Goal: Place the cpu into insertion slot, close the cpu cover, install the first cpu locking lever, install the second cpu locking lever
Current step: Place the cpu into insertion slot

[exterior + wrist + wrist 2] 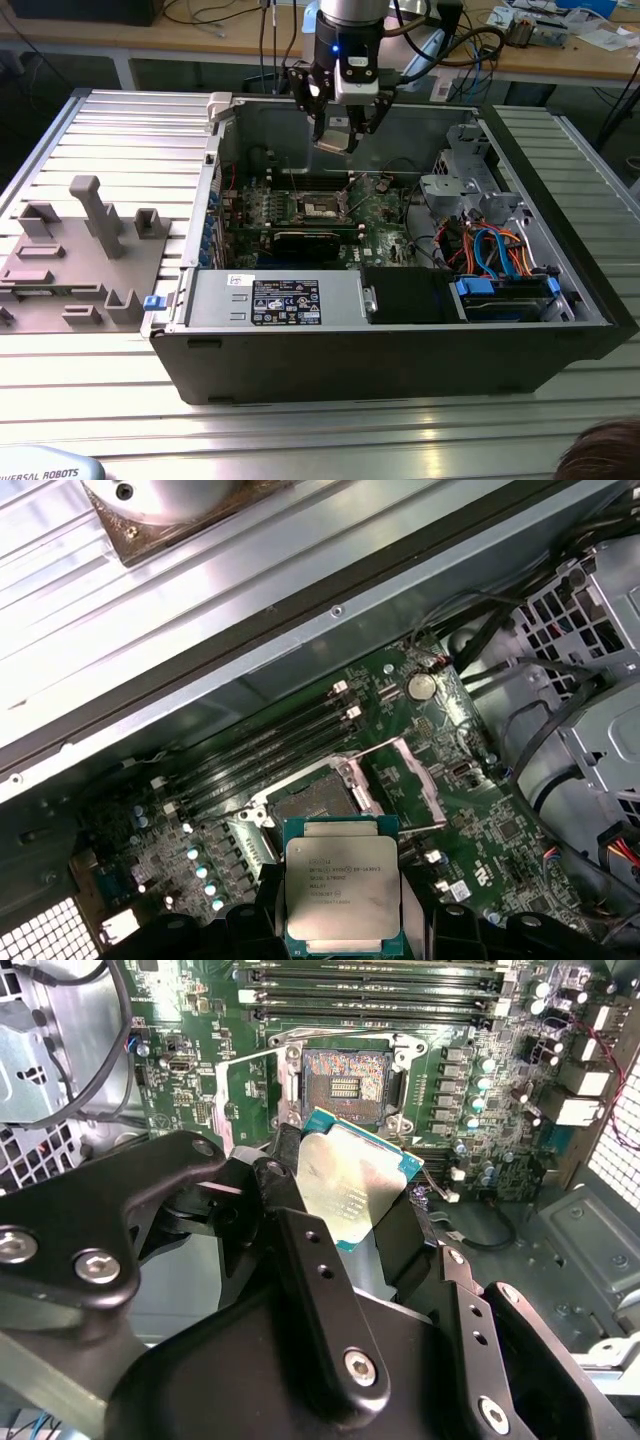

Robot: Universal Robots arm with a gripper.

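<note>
Cpu (345, 1185) is clamped between the fingers of the gripper (340, 135), held by two opposite edges. It hangs in the air over the green board (470, 800), near the open socket (345, 1085) and not touching it. Cover (222, 1100) is flipped up beside the socket. In the exterior view the gripper is inside the open computer case (400, 350).

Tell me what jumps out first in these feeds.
The cpu, silver top showing, is pinched in the gripper above the green board. Near it in both wrist views, the socket lies open with its contacts bare. In the exterior view, all this sits inside the open computer case.
</note>
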